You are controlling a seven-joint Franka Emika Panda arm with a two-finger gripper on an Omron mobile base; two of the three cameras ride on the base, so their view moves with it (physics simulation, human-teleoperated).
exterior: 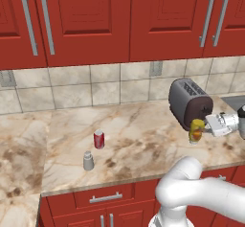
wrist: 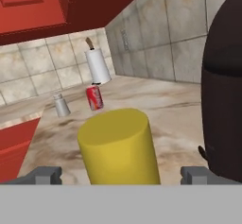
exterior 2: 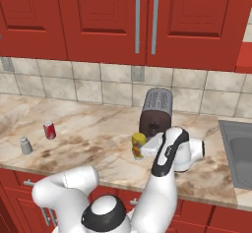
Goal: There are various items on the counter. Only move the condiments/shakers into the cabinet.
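A yellow bottle point(wrist: 118, 147) stands on the marble counter point(exterior: 139, 120) just in front of the dark grey toaster point(exterior: 189, 101). My gripper point(wrist: 122, 176) is open, one fingertip on each side of this bottle with a gap to each. From the base cameras the gripper point(exterior: 205, 127) point(exterior 2: 145, 148) reaches the bottle point(exterior: 195, 134) point(exterior 2: 137, 142) level from the side. A small grey shaker point(exterior: 88, 161) point(exterior 2: 26, 146) point(wrist: 61, 105) stands far to the left, with a red soda can point(exterior: 99, 139) point(exterior 2: 49, 130) point(wrist: 94, 98) beside it. The cabinet is in view.
The toaster point(exterior 2: 156, 110) point(wrist: 224, 100) sits right next to my hand. A sink point(exterior 2: 238, 151) lies at the right end of the counter. A paper towel roll point(wrist: 98, 66) stands against the far wall. Red cabinets with bar handles point(exterior: 86, 20) hang overhead.
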